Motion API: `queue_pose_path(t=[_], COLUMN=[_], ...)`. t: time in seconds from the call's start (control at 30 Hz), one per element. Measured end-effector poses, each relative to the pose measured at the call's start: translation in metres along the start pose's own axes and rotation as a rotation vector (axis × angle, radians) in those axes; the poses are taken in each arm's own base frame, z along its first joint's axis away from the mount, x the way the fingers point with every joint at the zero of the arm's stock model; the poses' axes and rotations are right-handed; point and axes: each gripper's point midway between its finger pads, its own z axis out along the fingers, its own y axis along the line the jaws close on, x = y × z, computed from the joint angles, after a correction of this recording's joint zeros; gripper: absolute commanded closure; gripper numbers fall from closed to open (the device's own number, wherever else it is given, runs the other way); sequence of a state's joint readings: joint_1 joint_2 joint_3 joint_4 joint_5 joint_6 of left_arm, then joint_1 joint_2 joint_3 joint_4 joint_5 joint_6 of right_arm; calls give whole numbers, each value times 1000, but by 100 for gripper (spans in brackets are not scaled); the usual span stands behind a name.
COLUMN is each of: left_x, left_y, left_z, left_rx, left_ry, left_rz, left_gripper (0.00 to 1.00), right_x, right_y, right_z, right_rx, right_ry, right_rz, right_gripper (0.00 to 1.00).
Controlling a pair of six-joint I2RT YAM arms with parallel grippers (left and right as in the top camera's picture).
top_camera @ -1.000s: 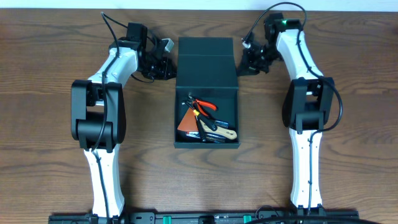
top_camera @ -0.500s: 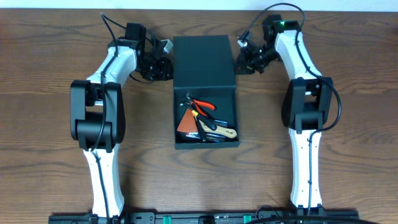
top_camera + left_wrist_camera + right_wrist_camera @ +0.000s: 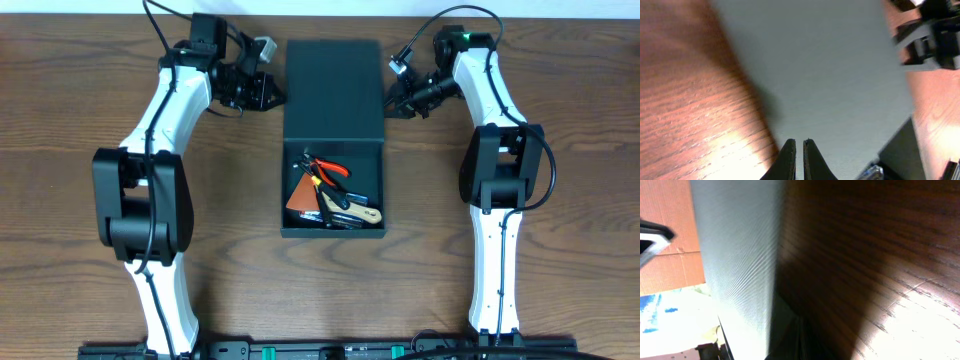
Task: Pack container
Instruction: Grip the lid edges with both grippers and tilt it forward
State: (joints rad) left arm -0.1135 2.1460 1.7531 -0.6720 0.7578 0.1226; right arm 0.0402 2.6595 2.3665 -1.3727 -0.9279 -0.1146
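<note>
No text, label or number is legible on anything.

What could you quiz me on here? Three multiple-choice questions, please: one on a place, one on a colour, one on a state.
1. The container has its lid: A open, B shut, C missing.
2. The hand tools lie: A on the lid, B inside the container, C beside it.
3. The pliers have handles that are: A blue, B green, C red.
Answers: 1 A, the inside shows in the overhead view; 2 B, they sit within its walls; 3 C, the handles are bright red-orange.
</note>
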Motion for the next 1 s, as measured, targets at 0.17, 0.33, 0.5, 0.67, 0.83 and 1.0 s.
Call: queue_pose_path(t=[0.17,0.33,0.5,0.67,0.83,1.0], left_x=[-8,-6,8,10,10,16], left_y=[-18,-20,2,31,62,79], left_z=[-8,-5,-9,-22,-42,-36], left_rx=[9,0,-116,-223,-277,-267], left_ry=[-22,-12,42,44,17,27], left_rz=[40,43,4,-32,-84,-123], left_gripper=[94,94,94,94,94,94], right_x=[4,3,1,-1,-11,-16], right_y=[12,38,42,17,-1,-16], right_z=[-9,-28,-38,-42,-47,-42], right_rx=[0,5,63,208,315,348], right_ry=[3,-32,-51,-49,-83,-101], right_rz=[-19,-79,-107,-101,-102,-80], right_gripper=[98,98,98,99,99,99])
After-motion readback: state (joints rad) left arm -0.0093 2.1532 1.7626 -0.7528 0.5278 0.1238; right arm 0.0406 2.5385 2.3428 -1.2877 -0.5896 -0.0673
